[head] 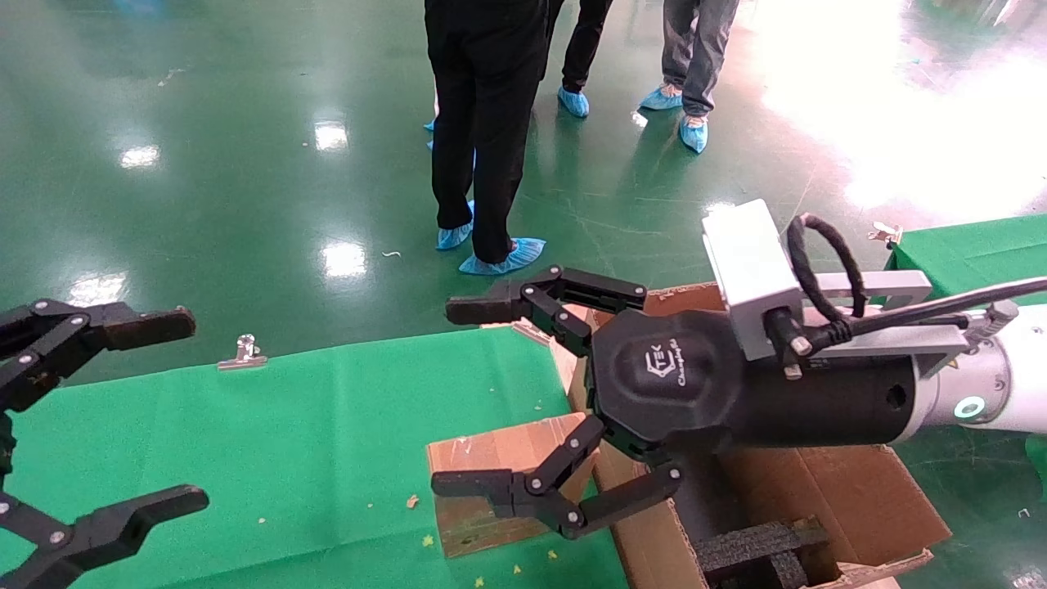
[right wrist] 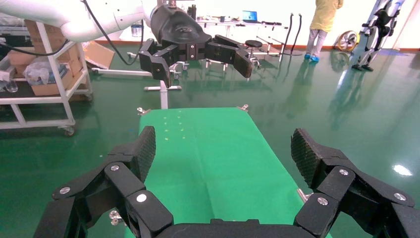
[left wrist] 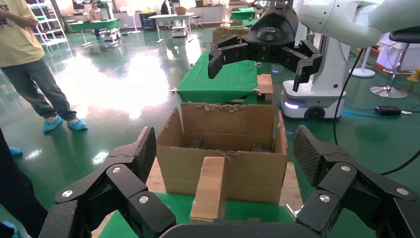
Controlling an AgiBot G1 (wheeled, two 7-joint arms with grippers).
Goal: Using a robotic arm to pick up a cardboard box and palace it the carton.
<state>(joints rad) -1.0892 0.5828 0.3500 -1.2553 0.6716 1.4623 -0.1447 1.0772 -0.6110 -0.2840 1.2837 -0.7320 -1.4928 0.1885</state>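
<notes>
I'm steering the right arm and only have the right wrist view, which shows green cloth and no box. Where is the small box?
Observer: The small brown taped cardboard box lies on the green cloth-covered table, right beside the large brown corrugated carton, out of your camera's view.
Operator: Are my fingers on it?
Observer: No. The right gripper hovers open above it, holding nothing.
Operator: Can the carton take it?
Observer: Its flaps are open, and black foam blocks lie inside.
Operator: Is the left arm in my way?
Observer: No. The left gripper is open at the table's left end, well away from the box.
</notes>
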